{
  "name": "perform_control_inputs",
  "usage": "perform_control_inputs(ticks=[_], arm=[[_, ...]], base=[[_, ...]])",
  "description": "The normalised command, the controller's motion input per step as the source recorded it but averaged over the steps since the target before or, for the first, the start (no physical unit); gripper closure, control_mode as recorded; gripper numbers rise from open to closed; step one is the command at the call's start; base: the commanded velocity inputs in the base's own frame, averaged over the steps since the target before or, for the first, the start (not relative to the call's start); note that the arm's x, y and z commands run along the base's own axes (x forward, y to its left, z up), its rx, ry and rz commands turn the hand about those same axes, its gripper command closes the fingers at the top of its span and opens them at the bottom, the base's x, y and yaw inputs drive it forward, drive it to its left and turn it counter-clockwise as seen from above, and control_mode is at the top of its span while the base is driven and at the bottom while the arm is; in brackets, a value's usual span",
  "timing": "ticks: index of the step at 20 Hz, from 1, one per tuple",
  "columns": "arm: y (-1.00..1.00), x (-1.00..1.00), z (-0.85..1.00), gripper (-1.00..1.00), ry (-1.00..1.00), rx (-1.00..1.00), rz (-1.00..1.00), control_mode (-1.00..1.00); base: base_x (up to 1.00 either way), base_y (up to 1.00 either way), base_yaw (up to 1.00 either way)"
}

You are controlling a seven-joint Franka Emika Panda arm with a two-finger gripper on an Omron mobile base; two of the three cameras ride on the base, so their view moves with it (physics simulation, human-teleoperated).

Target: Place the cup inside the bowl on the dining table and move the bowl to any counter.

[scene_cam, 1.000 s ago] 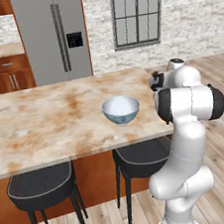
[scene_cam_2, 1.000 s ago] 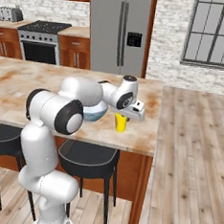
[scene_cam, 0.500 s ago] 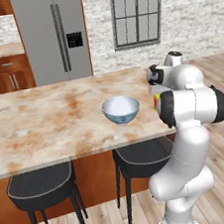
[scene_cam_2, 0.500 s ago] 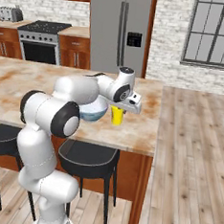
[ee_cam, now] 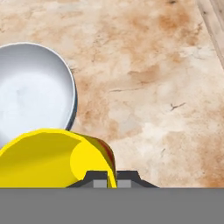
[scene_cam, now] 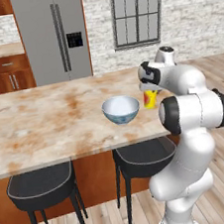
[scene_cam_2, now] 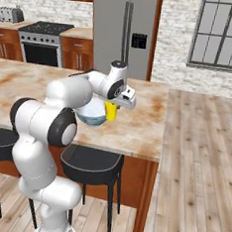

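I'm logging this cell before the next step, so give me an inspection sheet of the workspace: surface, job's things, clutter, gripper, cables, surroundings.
Surface: dining table, beige rust-veined marble top.
Job's things: bowl upright on the table, nothing in it; yellow cup held beside the bowl, apparently lifted off the top, not yet inside.
Clutter: nothing seen on the table besides the bowl.
Gripper: gripper shut on the cup's rim.
Cables: nothing seen.
Surroundings: black stools under the table edge, fridge, stove, toaster on the back counter, window, wood floor.
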Motion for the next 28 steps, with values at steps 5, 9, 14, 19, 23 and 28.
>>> perform_control_inputs(ticks=[5, 9, 14, 19, 23, 28], arm=[[0.50, 0.00, 0.32, 1.00, -0.04, 0.00, 0.02, -1.00], [0.43, 0.03, 0.32, 1.00, -0.02, 0.00, 0.01, -1.00], [0.42, 0.09, 0.22, 1.00, -0.01, 0.00, 0.00, -1.00], [0.39, 0.20, 0.08, 1.00, 0.00, 0.00, 0.00, -1.00], [0.28, 0.42, 0.00, 1.00, 0.00, 0.00, 0.00, -1.00], [0.18, 0.46, 0.00, 1.00, 0.01, 0.00, 0.00, -1.00]], base=[[0.00, 0.00, 0.00], [0.00, 0.00, 0.00], [0.00, 0.00, 0.00], [0.00, 0.00, 0.00], [0.00, 0.00, 0.00], [0.00, 0.00, 0.00]])
